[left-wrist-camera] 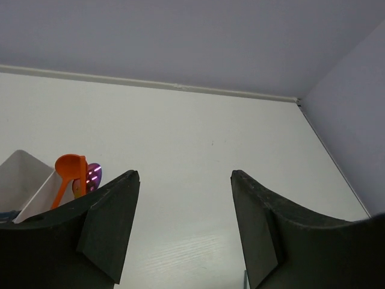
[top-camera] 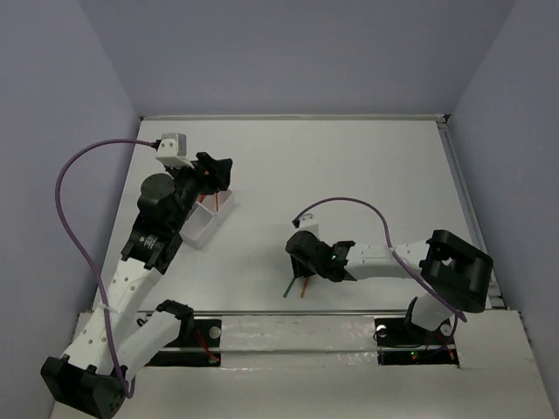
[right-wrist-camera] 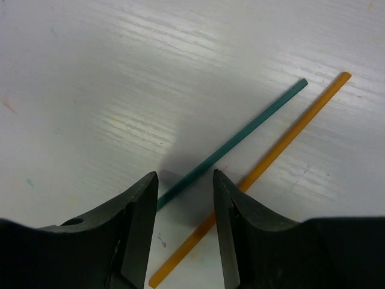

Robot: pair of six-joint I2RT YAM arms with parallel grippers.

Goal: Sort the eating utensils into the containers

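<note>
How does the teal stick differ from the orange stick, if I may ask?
The teal stick is dark, the orange stick bright. The teal stick points into the gap of the open right hand; the orange stick passes beneath one fingertip. Both are thin, lying flat.

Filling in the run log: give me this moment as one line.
left gripper: open, empty, by tray | right gripper: open, straddling teal stick | orange stick: on table beside it | phase: pre-grasp

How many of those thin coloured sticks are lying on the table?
2. A teal stick lies under the right claw, and an orange stick lies close beside it. More may be hidden in the tray.
</note>
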